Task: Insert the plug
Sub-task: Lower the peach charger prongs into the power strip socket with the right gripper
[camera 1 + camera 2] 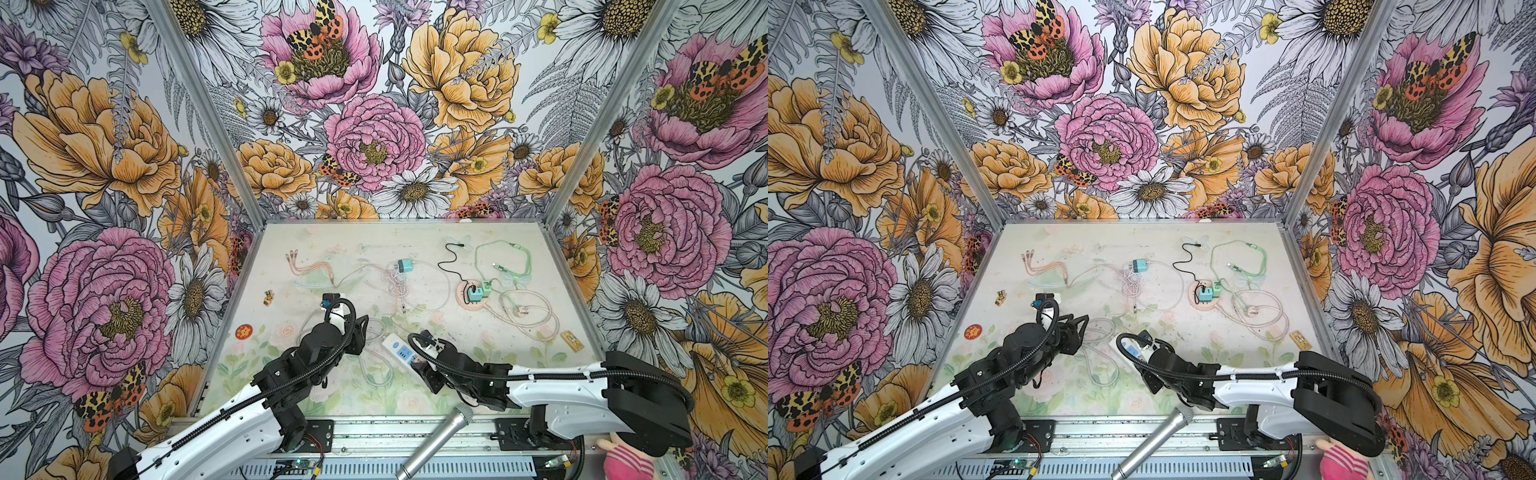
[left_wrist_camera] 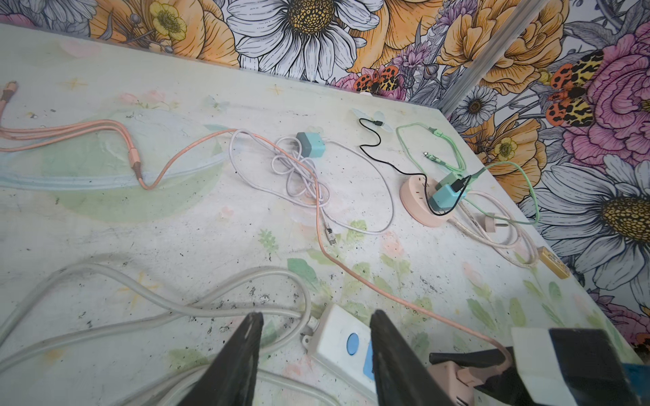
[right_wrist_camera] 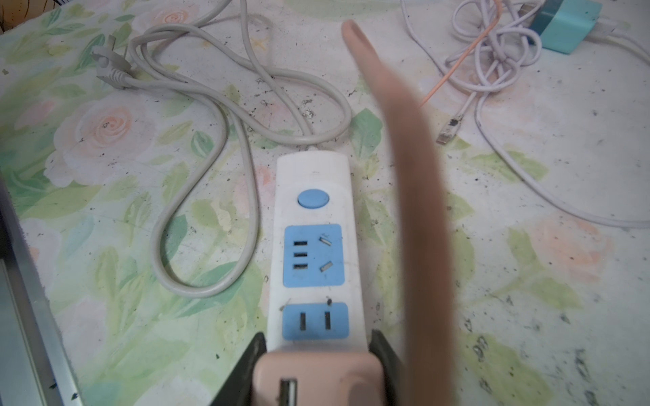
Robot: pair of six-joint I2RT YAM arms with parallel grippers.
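Right tool (image 3: 316, 351), clamped on pink plug (image 3: 316, 381), hovers at the power strip's (image 3: 313, 168) two-slot end; left tool (image 2: 318, 320) gapes beside its switch (image 3: 313, 198). Best: square prongs to slots, press straight.

A: Where do the top views look from?
B: High at the near edge, down over the whole table (image 1: 415, 241) toward the far wall (image 1: 374, 137).
A: And the wrist ones?
B: Low and close; both share the power strip (image 2: 337, 337)
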